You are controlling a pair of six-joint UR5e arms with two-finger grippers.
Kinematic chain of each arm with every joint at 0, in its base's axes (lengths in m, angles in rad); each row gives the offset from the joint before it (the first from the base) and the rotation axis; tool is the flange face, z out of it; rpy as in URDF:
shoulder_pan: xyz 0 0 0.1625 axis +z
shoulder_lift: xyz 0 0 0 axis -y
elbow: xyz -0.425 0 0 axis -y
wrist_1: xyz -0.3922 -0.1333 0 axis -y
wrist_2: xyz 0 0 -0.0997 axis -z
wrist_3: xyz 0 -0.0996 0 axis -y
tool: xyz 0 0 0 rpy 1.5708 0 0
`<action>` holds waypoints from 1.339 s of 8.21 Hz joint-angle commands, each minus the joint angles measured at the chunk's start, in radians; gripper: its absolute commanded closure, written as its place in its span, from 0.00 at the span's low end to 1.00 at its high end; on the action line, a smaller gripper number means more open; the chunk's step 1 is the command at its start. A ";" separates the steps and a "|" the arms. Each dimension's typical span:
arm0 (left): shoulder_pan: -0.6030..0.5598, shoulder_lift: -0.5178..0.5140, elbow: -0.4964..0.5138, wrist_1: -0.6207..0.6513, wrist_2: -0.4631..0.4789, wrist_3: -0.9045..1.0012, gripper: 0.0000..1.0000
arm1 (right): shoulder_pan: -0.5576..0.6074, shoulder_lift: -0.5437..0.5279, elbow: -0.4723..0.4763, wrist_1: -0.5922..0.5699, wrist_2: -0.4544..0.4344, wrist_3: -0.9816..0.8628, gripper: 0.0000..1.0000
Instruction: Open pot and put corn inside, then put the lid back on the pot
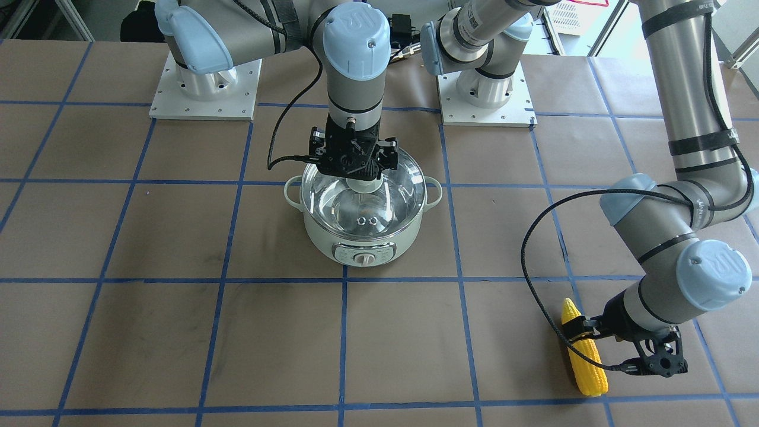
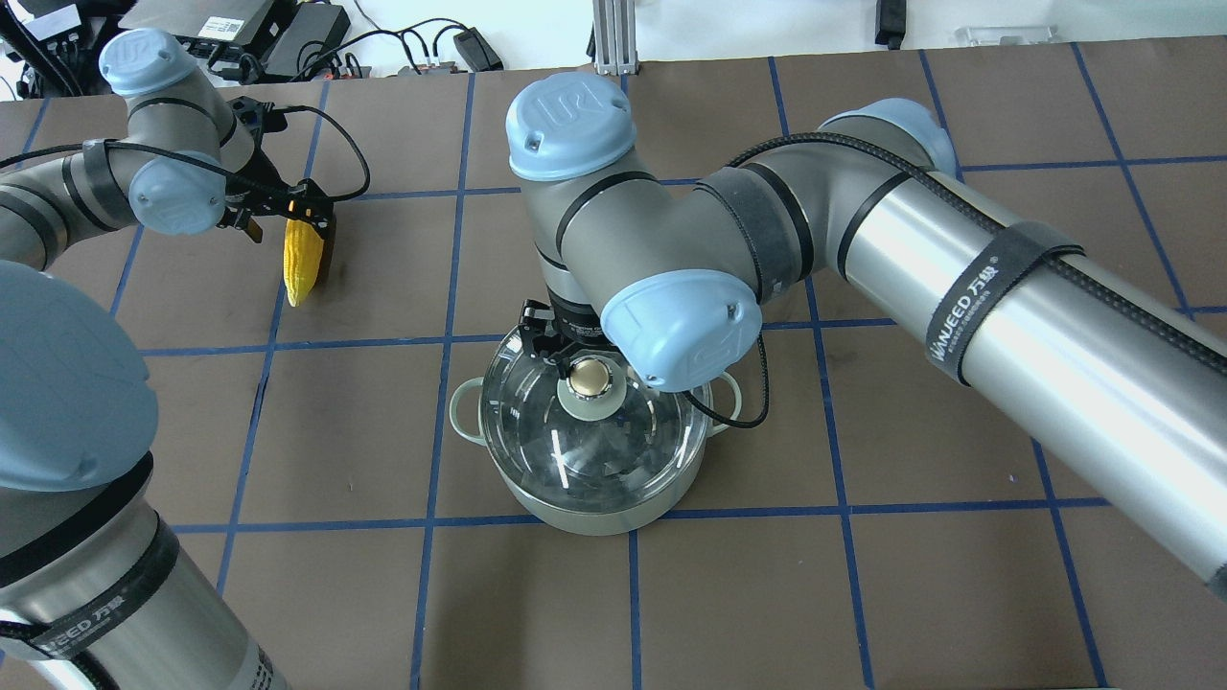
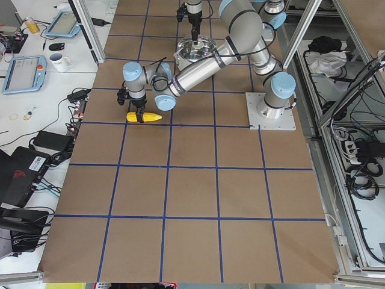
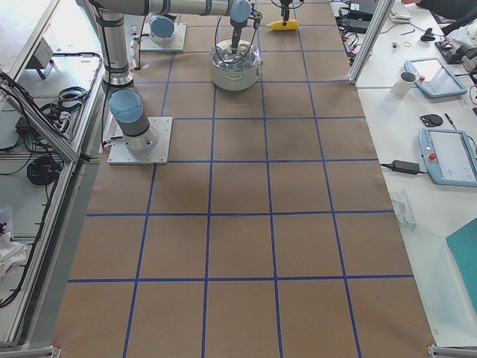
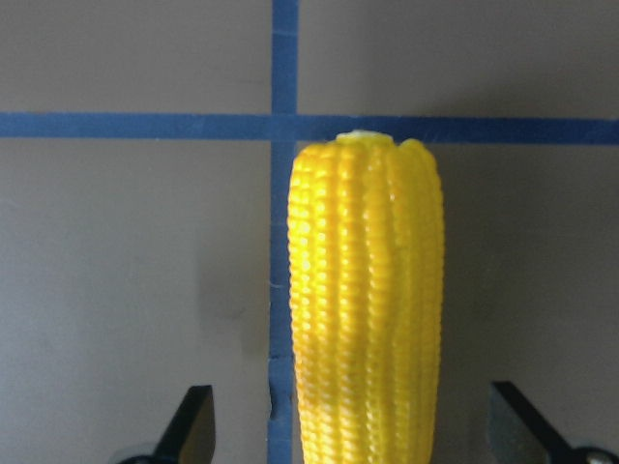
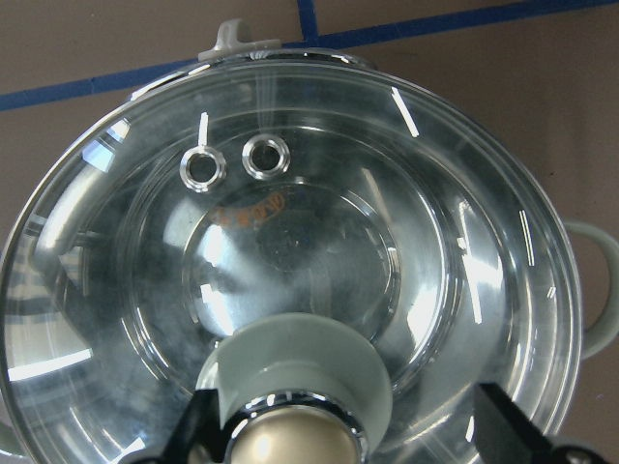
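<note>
Your one pot [image 1: 362, 252] wears one lid [image 1: 392, 203], right gripper [image 6: 348, 422] splayed around its knob [image 2: 588, 378]; left of the pot, left gripper [image 5: 355, 422] splayed astride one corn [image 5: 368, 290], tip robotward

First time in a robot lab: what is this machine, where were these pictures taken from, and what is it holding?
Two robot arms stand at a brown table. Four pictures come from fixed cameras around it; the two close-ups come from cameras on the wrists. The left gripper straddles a yellow corn lying on the table, jaws open. The right gripper is open around the knob of the glass lid, which sits on the green pot. Nothing is held yet.
</note>
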 commanded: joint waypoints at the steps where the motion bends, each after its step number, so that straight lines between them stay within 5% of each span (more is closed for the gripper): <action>1: 0.001 -0.030 -0.004 0.023 0.001 0.000 0.29 | 0.000 0.006 -0.001 -0.001 0.002 0.004 0.32; 2: 0.001 -0.030 -0.005 0.023 -0.001 -0.003 0.35 | 0.000 0.006 -0.001 -0.003 0.023 0.005 0.42; 4: -0.001 -0.030 0.000 0.023 0.000 0.008 0.64 | 0.000 0.004 -0.003 -0.006 0.045 0.005 0.53; 6: -0.001 -0.001 0.003 0.005 0.008 0.005 0.72 | 0.000 0.004 -0.004 -0.006 0.045 0.007 0.60; 8: 0.001 0.068 0.009 -0.148 0.013 0.005 0.80 | 0.002 -0.016 -0.018 0.000 0.045 0.008 0.60; 11: -0.012 0.249 0.007 -0.293 0.008 -0.015 0.83 | -0.035 -0.135 -0.032 0.071 0.023 -0.063 0.60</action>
